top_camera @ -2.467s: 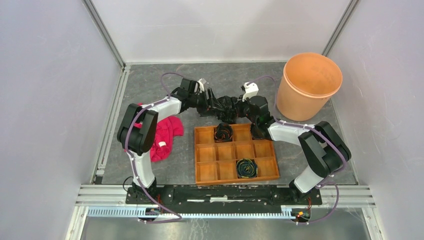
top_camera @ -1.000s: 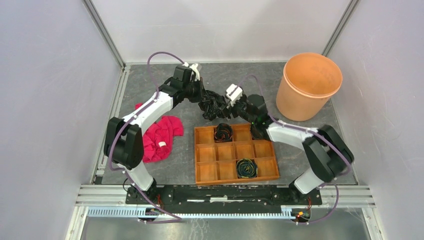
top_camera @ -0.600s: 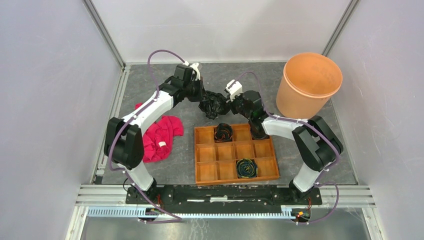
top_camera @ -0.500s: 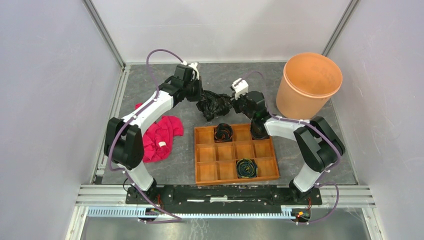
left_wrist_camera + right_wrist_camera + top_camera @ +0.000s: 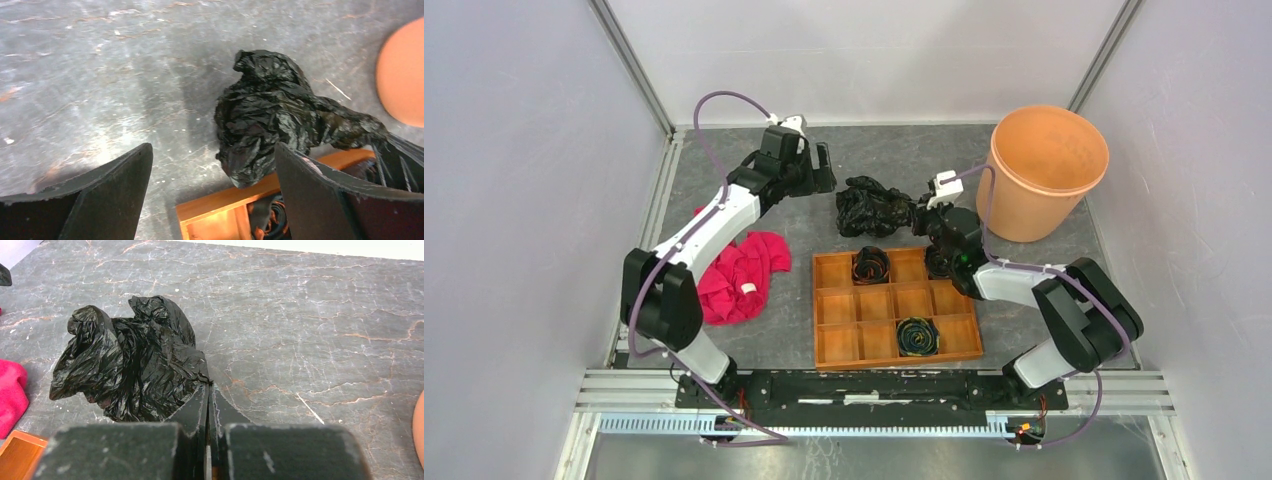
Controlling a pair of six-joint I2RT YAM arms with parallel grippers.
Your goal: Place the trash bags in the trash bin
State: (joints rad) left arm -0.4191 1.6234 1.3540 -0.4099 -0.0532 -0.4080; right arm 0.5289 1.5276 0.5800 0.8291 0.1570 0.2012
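bag [image 5: 871, 207]: one crumpled wad of glossy black film on the far side of the wooden tray [image 5: 816, 310], between my two claws. From my left wrist its lower lobe overlaps the tray's far rim. I cannot tell whether it lies on the table [image 5: 894, 150] or hangs just above it.
bin [image 5: 1039, 170]: pale orange, upright with its mouth up, in the far right corner. The bag is outside it, off to its left.
right claw [image 5: 207, 390]: my fingers are pressed flat together, pinching a thin tail of film at the bag's right edge.
left claw [image 5: 212, 150]: spread wide and holding nothing, left of the bag and apart from it.
in the way: my own right claw and wrist sit between bag and bin, and the purple cable [image 5: 980, 190] loops up just beside the bin's left wall.
tray contents: a dark coil [image 5: 871, 265] in a far compartment, just near of the bag, and a blue-and-yellow coil [image 5: 917, 336] in the near row.
red cloth [image 5: 742, 275]: heaped on the table left of the tray, beside my left arm and well apart from the bag.
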